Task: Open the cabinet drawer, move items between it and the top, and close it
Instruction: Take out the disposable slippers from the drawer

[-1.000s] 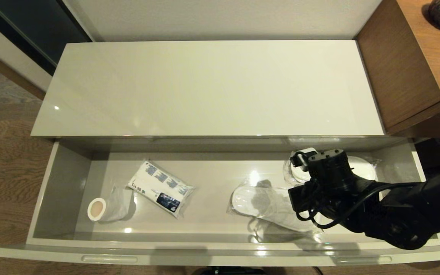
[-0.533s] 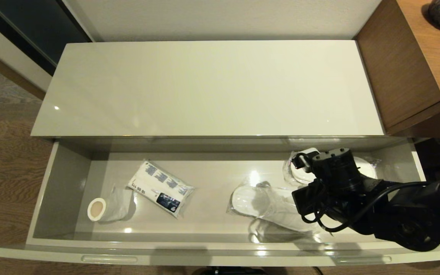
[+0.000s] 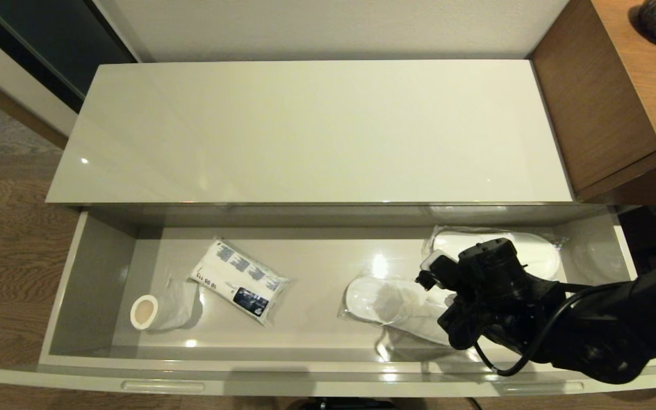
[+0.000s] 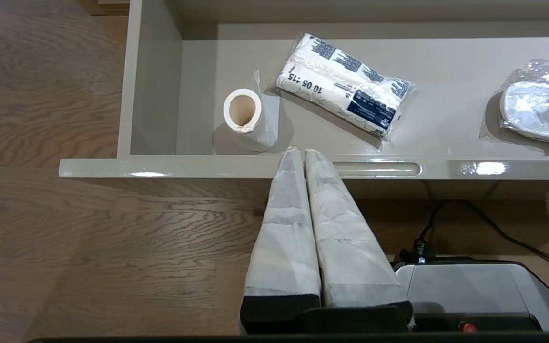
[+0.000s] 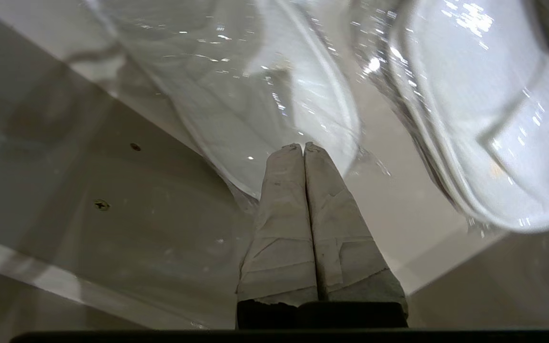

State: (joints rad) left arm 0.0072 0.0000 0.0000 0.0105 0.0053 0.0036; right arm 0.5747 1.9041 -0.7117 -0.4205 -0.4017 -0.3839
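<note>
Beige drawer: the cabinet drawer [image 3: 328, 364] stands pulled fully out; the top [image 3: 311, 131] above it carries nothing.
Right gripper: the right gripper [image 5: 303, 147] is inside the drawer's right end, fingers pressed together with nothing between them, tips over the edge of the nearer slipper pack.
Change noted: against the head view a second ago, the right wrist has rolled and shifted toward the drawer front and slightly left. The far slipper pack [image 3: 499, 250], half hidden under the wrist then, is now largely exposed.
Near slipper pack: the near slipper pack [image 3: 396, 304] lies flat on the drawer floor in its clear plastic, unmoved; its right part is covered by the arm.
White bundle: the printed white bundle [image 3: 240, 280] sits left of centre in the drawer, with a paper roll [image 3: 154, 310] just beside it; both unmoved.
Left gripper: the left gripper [image 4: 298, 152] is parked outside the drawer front, closed and empty.
Assessment: drawer opening is done; no item has yet reached the top. The wrist roll reads as realignment for a pick on the near pack. With the fingers closed, they would have to part first.
Risk: slick film may slide or crumple under the fingers.
</note>
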